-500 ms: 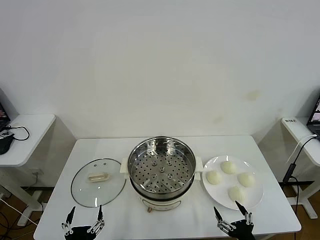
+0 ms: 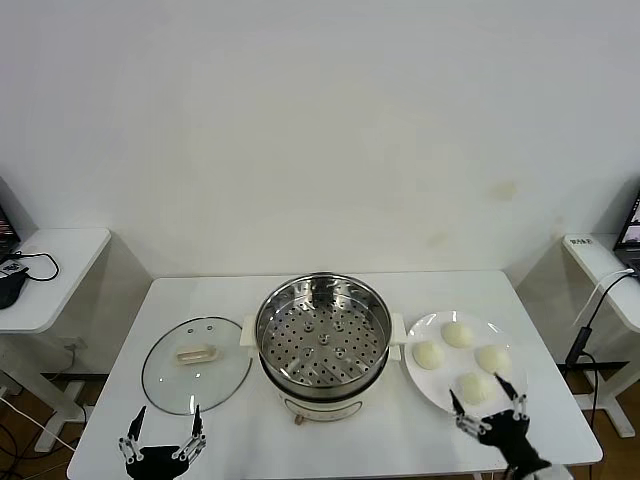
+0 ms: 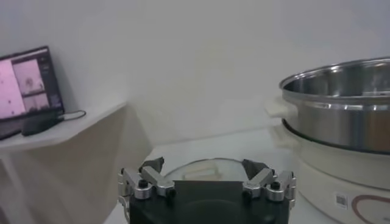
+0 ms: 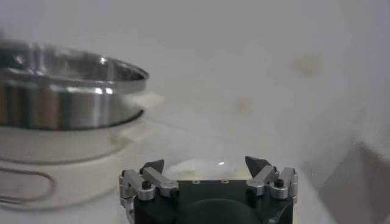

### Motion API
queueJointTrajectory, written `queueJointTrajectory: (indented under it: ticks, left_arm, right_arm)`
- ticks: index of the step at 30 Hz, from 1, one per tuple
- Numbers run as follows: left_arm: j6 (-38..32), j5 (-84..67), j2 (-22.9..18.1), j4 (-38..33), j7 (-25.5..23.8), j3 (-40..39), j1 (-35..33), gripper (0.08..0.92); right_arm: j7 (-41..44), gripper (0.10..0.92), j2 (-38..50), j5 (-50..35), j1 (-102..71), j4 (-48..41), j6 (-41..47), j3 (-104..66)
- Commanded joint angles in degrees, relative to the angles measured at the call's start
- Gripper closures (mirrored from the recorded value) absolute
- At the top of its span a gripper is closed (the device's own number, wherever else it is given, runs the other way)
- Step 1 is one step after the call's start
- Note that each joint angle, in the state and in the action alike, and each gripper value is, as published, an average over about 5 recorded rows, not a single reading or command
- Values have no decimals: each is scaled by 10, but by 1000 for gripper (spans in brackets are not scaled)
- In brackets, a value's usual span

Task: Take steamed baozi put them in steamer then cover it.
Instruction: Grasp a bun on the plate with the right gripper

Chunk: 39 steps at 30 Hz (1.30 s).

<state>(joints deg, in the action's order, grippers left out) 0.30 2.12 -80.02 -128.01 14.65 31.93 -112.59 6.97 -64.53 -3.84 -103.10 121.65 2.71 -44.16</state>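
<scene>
The steel steamer [image 2: 322, 345] stands open at the table's middle, its perforated tray bare; it also shows in the left wrist view [image 3: 341, 103] and the right wrist view [image 4: 67, 91]. Four cream-white baozi, the nearest one [image 2: 473, 388], lie on a white plate [image 2: 420, 382] to its right. The glass cover [image 2: 196, 365] with its cream handle lies flat to the steamer's left, also in the left wrist view [image 3: 204, 168]. My right gripper [image 2: 489, 392] is open at the plate's near edge, its fingertips at the nearest baozi. My left gripper [image 2: 166, 418] is open and empty just before the cover.
The white table [image 2: 330, 445] has side tables on both sides, the left one [image 2: 45, 270] holding a laptop and cables. A white wall stands behind. The table's front edge is close to both grippers.
My right gripper has moved forward and to the right, up to the plate's near edge by the nearest baozi. My left gripper has barely moved.
</scene>
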Motion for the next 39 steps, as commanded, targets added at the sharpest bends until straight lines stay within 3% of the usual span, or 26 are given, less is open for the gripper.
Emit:
queueJointTrajectory:
  ticks: [1, 5, 11, 19, 27, 39]
  left_arm:
    - [9, 66, 2, -7, -29, 7, 10, 177]
    - [4, 75, -2, -4, -28, 13, 19, 177]
    - [0, 82, -2, -1, -22, 13, 22, 177]
    - [-2, 87, 0, 5, -24, 17, 27, 177]
    - [-2, 92, 1, 9, -28, 19, 32, 177]
    - [-1, 93, 0, 6, -32, 35, 35, 177]
  right_arm:
    - [59, 202, 108, 160, 88, -26, 77, -56]
    - [136, 203, 180, 193, 148, -77, 82, -58]
    - [245, 203, 320, 166, 270, -163, 92, -1]
    - [375, 203, 431, 151, 525, -285, 91, 255]
    - [469, 203, 415, 144, 807, -390, 88, 582]
    - [526, 203, 322, 162, 964, -492, 62, 781]
